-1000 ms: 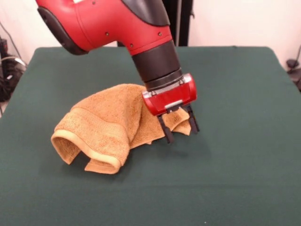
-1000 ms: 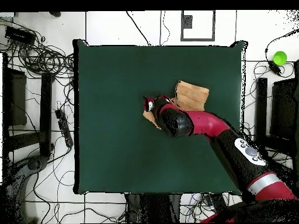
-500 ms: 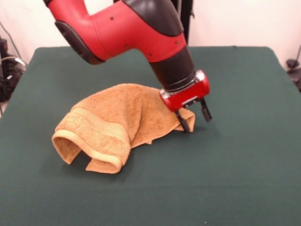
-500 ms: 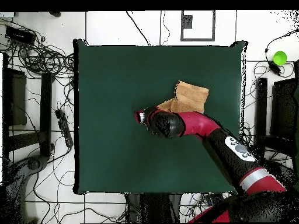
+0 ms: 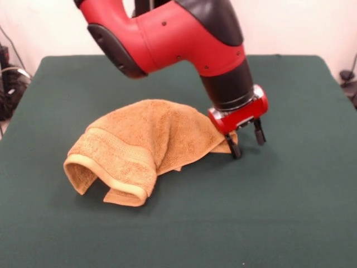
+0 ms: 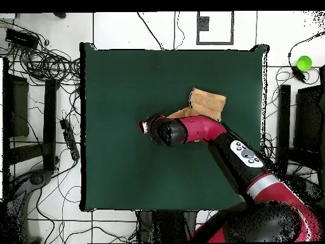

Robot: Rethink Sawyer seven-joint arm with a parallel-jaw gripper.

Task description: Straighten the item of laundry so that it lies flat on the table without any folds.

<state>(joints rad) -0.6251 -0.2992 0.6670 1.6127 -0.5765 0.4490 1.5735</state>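
The item of laundry (image 5: 139,142) is an orange-tan towel, bunched up in a hump on the green table (image 5: 290,212), with its hemmed edge curled over at the front left. My gripper (image 5: 246,143) is at the towel's right corner, low over the table. Its fingers (image 5: 234,149) stand apart, so it is open. The towel's corner lies against the left finger, and I cannot tell whether it is caught. In the overhead view the arm covers part of the towel (image 6: 208,103), and the gripper (image 6: 145,126) shows to its left on the table (image 6: 127,171).
Cables (image 6: 38,63) and a black strip (image 6: 70,136) lie on the floor beside the table. A green ball (image 6: 304,63) sits off the opposite side. More cables (image 5: 8,84) show at the front view's left edge.
The gripper has moved right across the table in the front view. The towel's right corner has stretched out along with it, while the hump at the left has stayed put.
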